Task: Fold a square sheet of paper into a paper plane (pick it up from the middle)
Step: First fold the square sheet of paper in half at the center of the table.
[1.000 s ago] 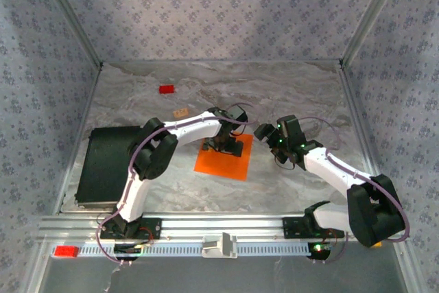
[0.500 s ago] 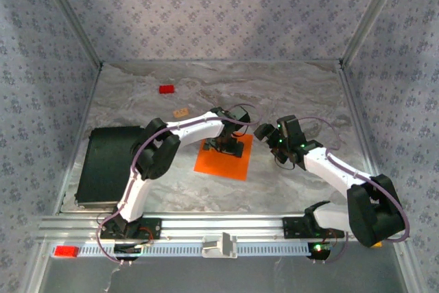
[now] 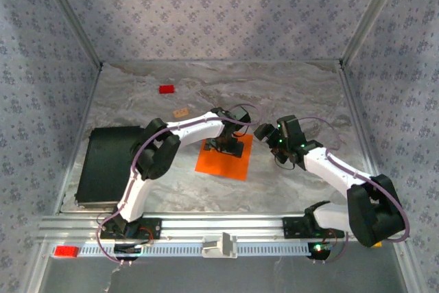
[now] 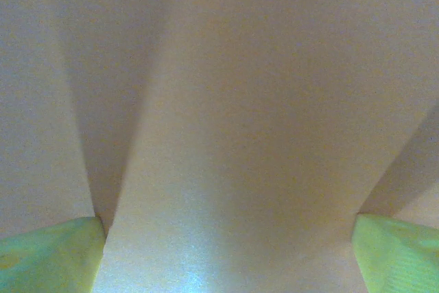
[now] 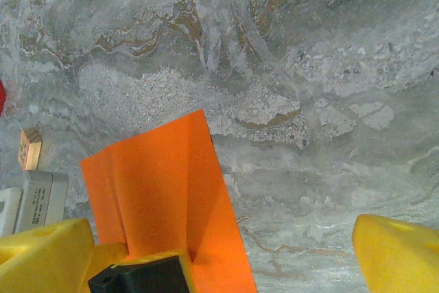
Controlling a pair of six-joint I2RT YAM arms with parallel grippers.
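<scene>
**Top external view.** One square sheet of bright orange paper (image 3: 218, 164) lay flat near the middle of the grey marbled worktop (image 3: 295, 94). Your left fingers (image 3: 227, 145) were down on the sheet, toward its far side as seen from here. Your right fingers (image 3: 264, 132) hung just beside the sheet's right edge, apart from it. A small red block (image 3: 166, 89) and a small tan block (image 3: 181, 112) sat farther back on the left, both well apart from the sheet. A flat black mat (image 3: 103, 166) lay at the left edge.

**Left wrist view.** Pale orange paper ran across the frame, with a raised band lifting between the two yellow-green tips. Your left fingers were spread wide, one tip at each lower corner, both on the paper. Nothing was clamped between them.

**Right wrist view.** The sheet lay at lower left, with a low ridge running up it from the black tip of the left arm. Your right fingers stood fully apart and empty.

**Step in hand, as judged.** This was the pickup from the middle, and no fold had been made.

**Next move, as judged.** It called for you to bring the left fingers together evenly. The paper should bow into a ridge you could pinch, without the sheet skating on the smooth worktop.
</scene>
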